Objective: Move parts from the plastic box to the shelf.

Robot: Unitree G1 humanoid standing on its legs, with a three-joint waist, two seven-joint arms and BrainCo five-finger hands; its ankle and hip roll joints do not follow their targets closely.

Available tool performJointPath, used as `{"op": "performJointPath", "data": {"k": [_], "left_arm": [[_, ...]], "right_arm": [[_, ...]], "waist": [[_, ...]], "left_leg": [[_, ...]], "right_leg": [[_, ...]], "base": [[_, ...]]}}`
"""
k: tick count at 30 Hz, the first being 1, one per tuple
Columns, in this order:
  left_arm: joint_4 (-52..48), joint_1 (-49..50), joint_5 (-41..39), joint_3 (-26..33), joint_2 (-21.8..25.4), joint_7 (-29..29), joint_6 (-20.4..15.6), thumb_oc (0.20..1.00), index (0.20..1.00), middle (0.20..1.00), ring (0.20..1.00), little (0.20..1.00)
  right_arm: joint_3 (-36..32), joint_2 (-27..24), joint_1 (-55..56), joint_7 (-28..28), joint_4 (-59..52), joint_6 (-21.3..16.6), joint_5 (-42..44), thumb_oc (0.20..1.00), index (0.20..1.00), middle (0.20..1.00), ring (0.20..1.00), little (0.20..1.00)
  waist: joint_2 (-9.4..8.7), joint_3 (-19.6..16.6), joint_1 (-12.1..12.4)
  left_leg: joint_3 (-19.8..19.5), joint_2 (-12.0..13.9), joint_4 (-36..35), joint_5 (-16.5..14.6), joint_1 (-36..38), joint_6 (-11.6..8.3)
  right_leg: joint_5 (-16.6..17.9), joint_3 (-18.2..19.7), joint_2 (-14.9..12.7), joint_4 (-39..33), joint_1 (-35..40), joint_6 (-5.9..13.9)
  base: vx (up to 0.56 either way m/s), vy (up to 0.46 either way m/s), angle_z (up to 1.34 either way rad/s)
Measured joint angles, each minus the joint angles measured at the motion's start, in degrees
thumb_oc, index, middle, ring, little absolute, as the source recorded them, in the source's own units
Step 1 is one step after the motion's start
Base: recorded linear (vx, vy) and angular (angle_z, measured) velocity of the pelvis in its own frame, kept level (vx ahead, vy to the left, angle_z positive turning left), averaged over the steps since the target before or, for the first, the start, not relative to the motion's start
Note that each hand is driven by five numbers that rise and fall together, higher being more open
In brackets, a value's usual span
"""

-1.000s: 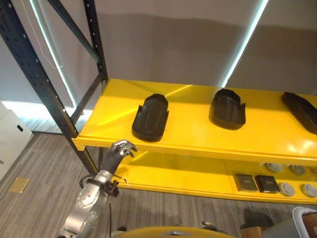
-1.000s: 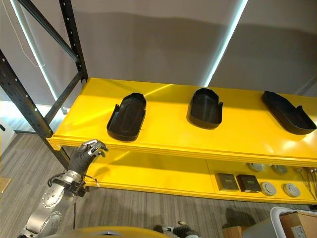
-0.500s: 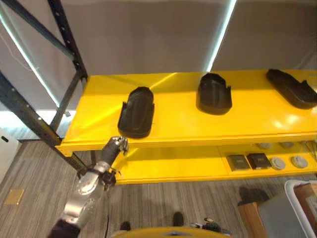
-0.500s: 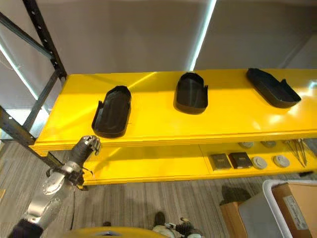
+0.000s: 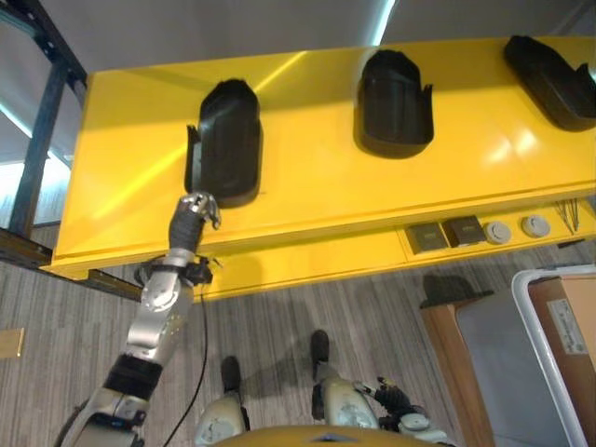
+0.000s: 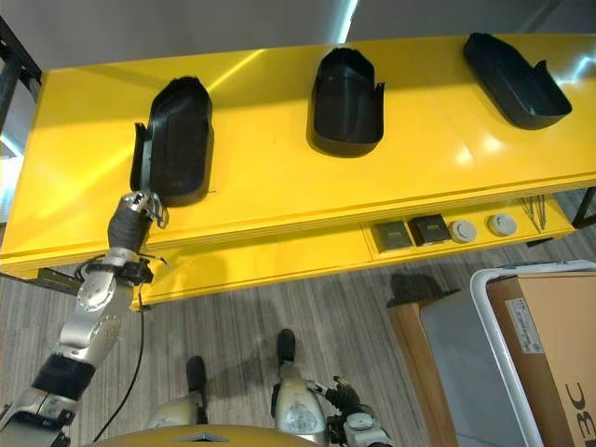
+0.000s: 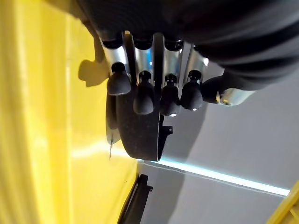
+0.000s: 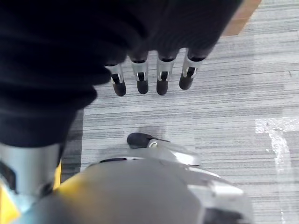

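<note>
Left robot hand [image 5: 193,210] curled, empty, beside leftmost part [image 5: 225,140] | parts: black, moulded, shoe-shaped | yellow shelf [image 5: 307,177]

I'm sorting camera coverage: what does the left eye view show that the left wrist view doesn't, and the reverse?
Left eye view alone: all three black parts in a row on the yellow shelf, namely the left part, middle part and right part, plus small items on the lower shelf and the plastic box.
Left wrist view alone: the fingers curled, holding nothing.
Both: the left hand near the left part, over the yellow shelf.
</note>
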Motion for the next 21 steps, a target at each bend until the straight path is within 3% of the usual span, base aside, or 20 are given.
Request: {"op": "performJointPath", "data": {"k": [12, 18, 19, 20, 21], "left_arm": [[1.88, -4.87, 0.49, -0.50, -0.11, 4.36, 0.51, 0.200, 0.200, 0.200, 0.200, 0.200], [-0.46, 2.48, 0.49, -0.30, -0.23, 1.50, 0.85, 0.200, 0.200, 0.200, 0.200, 0.200], [-1.47, 4.91, 0.51, -0.34, -0.17, 0.60, 0.92, 0.288, 0.288, 0.288, 0.288, 0.288], [-3.01, 7.91, 0.58, -0.23, -0.30, -0.22, 0.93, 0.482, 0.482, 0.482, 0.482, 0.482], [-4.41, 10.26, 0.89, -0.22, -0.87, -0.81, 0.93, 0.586, 0.586, 0.586, 0.586, 0.586]], "right_arm": [[1.31, 0.04, -1.29, -0.39, 0.05, 0.45, 0.00, 1.000, 1.000, 1.000, 1.000, 1.000], [0.74, 0.22, -1.39, -0.35, 0.86, 0.52, -0.01, 1.000, 1.000, 1.000, 1.000, 1.000], [0.40, 0.29, -1.34, -0.32, 0.90, 0.58, 0.00, 1.000, 1.000, 1.000, 1.000, 1.000], [-0.10, 0.43, -1.17, -0.24, 1.09, 0.74, -0.01, 1.000, 1.000, 1.000, 1.000, 1.000], [-0.12, 0.39, -0.84, -0.24, 1.15, 0.91, -0.01, 1.000, 1.000, 1.000, 1.000, 1.000]], "waist": [[-0.08, 0.79, -1.06], [0.06, 0.52, -0.56], [0.12, 0.49, -0.46], [0.26, 0.40, -0.24], [0.53, -0.10, 0.23]], "left_leg": [[-0.43, 0.15, 0.00, -0.15, 1.13, -0.23], [-0.61, 0.26, -0.01, -1.33, 4.61, 0.12], [-0.51, 0.26, -0.01, -1.40, 5.37, 0.18], [-0.54, 0.31, -0.02, -1.67, 6.54, 0.18], [-0.58, 0.38, -0.11, -1.99, 7.55, 0.15]], "right_leg": [[-0.45, -0.88, 0.07, 0.12, 1.51, -0.15], [-1.58, -1.27, 0.01, 0.04, 5.21, 0.09], [-1.57, -1.24, 0.01, 0.03, 5.97, -0.09], [-1.78, -1.28, 0.06, 0.01, 7.10, -0.24], [-2.11, -1.29, 0.07, 0.00, 8.17, -0.19]], "base": [[0.02, -0.001, 0.02], [0.06, 0.012, 0.02], [0.11, 0.021, 0.00], [0.08, 0.011, -0.01], [0.07, 0.013, 0.08]]}}
